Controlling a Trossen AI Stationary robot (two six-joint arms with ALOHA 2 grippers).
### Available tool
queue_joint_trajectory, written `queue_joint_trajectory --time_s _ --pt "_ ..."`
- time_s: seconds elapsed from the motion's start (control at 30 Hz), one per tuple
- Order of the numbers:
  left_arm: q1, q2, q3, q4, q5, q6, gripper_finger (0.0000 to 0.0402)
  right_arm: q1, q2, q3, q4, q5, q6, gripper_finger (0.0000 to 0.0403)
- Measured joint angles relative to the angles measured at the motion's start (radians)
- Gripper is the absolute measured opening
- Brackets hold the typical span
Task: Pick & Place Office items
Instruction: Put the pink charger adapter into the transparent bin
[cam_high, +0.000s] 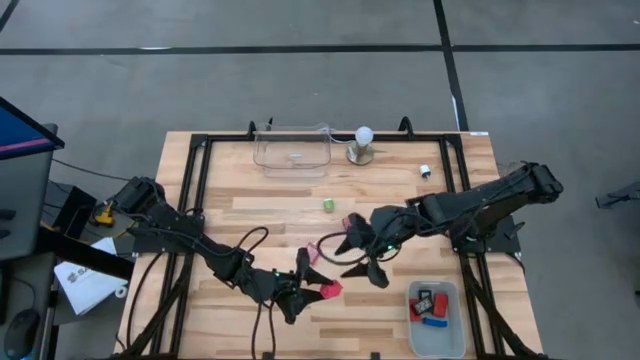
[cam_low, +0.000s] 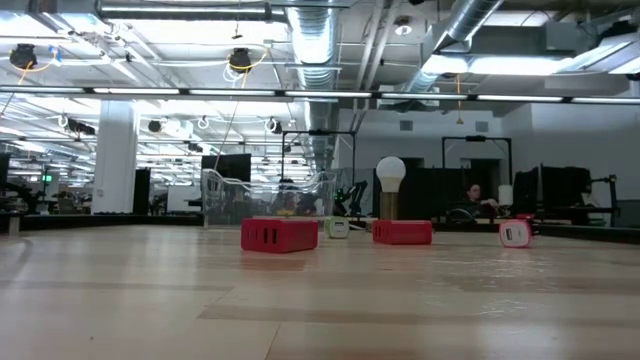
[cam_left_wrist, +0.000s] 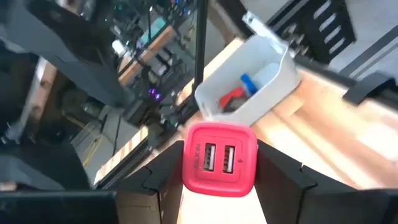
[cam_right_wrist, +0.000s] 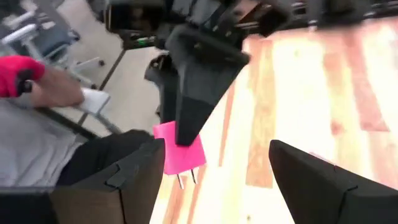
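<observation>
My left gripper (cam_high: 318, 285) is near the table's front middle, shut on a red charger block (cam_left_wrist: 219, 158) with two ports on its face. My right gripper (cam_high: 352, 258) hangs open just behind and to the right of it, and nothing is between its fingers (cam_right_wrist: 214, 180). In the right wrist view the held block (cam_right_wrist: 180, 155) looks pink and has two prongs. A pink item (cam_high: 352, 222), a green item (cam_high: 328, 204) and a small white item (cam_high: 425, 171) lie flat on the table. Two red blocks (cam_low: 279, 235) (cam_low: 402, 232) show in the low view. My left gripper pinches the red block by its two opposite side faces (cam_left_wrist: 186, 163) between the two fingers. The port face is turned back toward the wrist and the prongs (cam_right_wrist: 184, 180) point away. The fingers come in nearly level from the table's left. The block is lifted clear of the table.
A white bin (cam_high: 436, 318) with red, black and blue items stands at the front right. A clear container (cam_high: 292, 150) and a white ball on a metal base (cam_high: 363, 140) stand at the far edge. Black frame rails (cam_high: 200, 180) run along the table's sides.
</observation>
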Motion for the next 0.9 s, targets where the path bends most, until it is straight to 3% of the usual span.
queue_joint_trajectory --time_s 0.17,0.33,0.43,0.57,0.67,0.9 --pt "-0.006 -0.047 0.0 -0.156 -0.198 -0.077 0.0156 0.035 -0.06 -0.064 -0.019 0.071 0.058 0.0279" --pt "0.011 -0.166 -0.011 -0.448 -0.406 -0.36 0.0162 0.098 -0.142 -0.181 -0.01 0.184 0.135 0.0279" --pt "0.063 -0.257 -0.075 -0.538 -0.465 -0.53 0.0158 0.141 -0.184 -0.26 0.043 0.249 0.188 0.0279" --pt "0.219 -0.36 -0.192 -0.502 -0.466 -0.645 0.0156 0.201 -0.232 -0.341 0.123 0.319 0.229 0.0279" --pt "0.406 -0.42 -0.244 -0.46 -0.373 -0.691 0.0161 0.236 -0.24 -0.374 0.116 0.392 0.233 0.0279" --pt "0.856 -0.45 -0.233 -0.375 0.059 -0.816 0.0154 0.271 -0.237 -0.413 0.175 0.462 0.215 0.0279"
